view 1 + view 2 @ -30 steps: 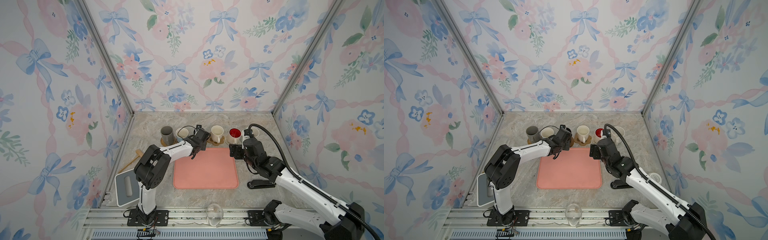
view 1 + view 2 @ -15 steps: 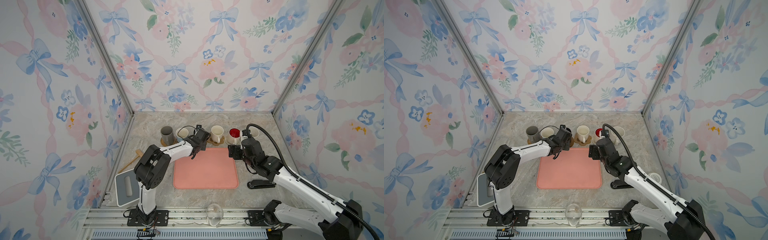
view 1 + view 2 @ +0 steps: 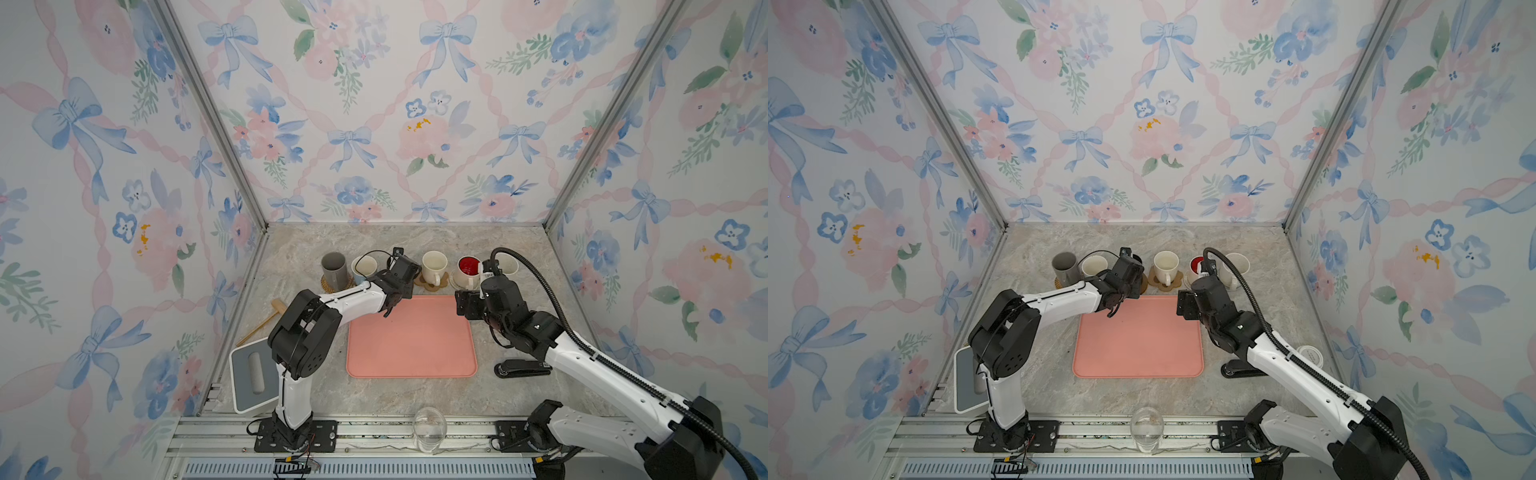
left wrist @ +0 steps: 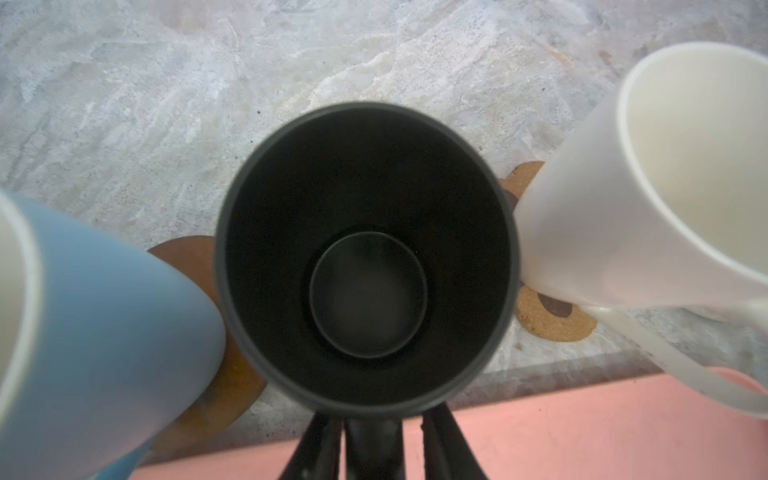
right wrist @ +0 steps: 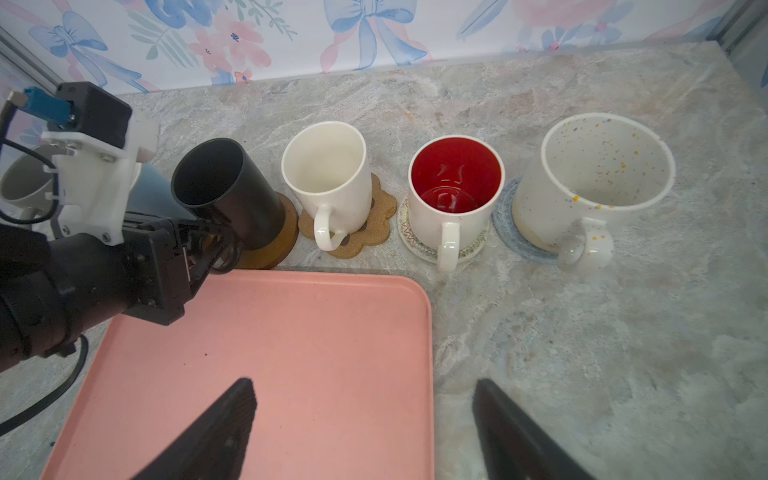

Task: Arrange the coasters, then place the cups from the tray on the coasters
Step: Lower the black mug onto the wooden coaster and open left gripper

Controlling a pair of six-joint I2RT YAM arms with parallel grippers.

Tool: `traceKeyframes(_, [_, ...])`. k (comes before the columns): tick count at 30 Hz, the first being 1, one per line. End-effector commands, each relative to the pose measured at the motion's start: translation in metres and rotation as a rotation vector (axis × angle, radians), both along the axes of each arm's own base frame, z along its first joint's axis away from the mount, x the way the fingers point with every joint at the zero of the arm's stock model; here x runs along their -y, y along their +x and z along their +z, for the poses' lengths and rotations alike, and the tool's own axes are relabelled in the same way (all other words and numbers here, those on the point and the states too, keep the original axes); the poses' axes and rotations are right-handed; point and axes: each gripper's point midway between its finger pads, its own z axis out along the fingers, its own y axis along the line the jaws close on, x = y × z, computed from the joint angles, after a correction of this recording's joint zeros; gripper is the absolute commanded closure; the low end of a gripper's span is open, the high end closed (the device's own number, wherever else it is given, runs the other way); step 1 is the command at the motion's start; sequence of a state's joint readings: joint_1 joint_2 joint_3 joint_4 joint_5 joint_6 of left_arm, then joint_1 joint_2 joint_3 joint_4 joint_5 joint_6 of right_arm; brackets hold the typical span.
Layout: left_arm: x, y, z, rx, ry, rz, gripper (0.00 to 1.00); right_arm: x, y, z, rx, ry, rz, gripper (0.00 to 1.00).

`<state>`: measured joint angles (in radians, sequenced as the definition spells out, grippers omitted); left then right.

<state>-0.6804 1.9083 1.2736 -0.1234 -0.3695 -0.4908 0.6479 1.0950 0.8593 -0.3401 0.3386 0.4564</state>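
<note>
The black cup [image 4: 368,257] stands on a brown round coaster [image 5: 282,232], third in a row along the back. My left gripper [image 4: 374,432] is open, its fingers either side of that cup's handle with a gap showing. The other cups also stand on coasters: grey [image 3: 333,270], pale blue [image 3: 364,266], cream-white [image 5: 328,174] on the paw-print coaster [image 5: 374,220], red-inside [image 5: 455,187] and speckled cream [image 5: 598,178]. The pink tray [image 3: 411,345] holds nothing. My right gripper [image 5: 365,386] hangs open and empty over the tray's far right corner.
A clear glass [image 3: 430,424] stands at the front rail. A black stapler [image 3: 521,368] lies right of the tray, under my right arm. At the left wall lie a wooden mallet [image 3: 266,322] and a grey-white scale [image 3: 249,378].
My left gripper's fingers have parted from the black cup's handle. The right arm has barely shifted.
</note>
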Motion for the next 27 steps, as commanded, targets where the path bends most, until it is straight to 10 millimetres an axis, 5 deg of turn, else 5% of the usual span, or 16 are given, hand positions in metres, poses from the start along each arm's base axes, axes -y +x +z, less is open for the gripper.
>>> traceKeyframes(1, [0.004, 0.004, 0.012, 0.04, -0.012, 0.0, 0.7, 0.002, 0.001, 0.001, -0.007, -0.012, 0.002, 0.15])
traceKeyframes(27, [0.0, -0.012, 0.046, 0.102, -0.024, -0.008, 0.56, 0.001, 0.001, 0.001, -0.007, -0.01, 0.006, 0.15])
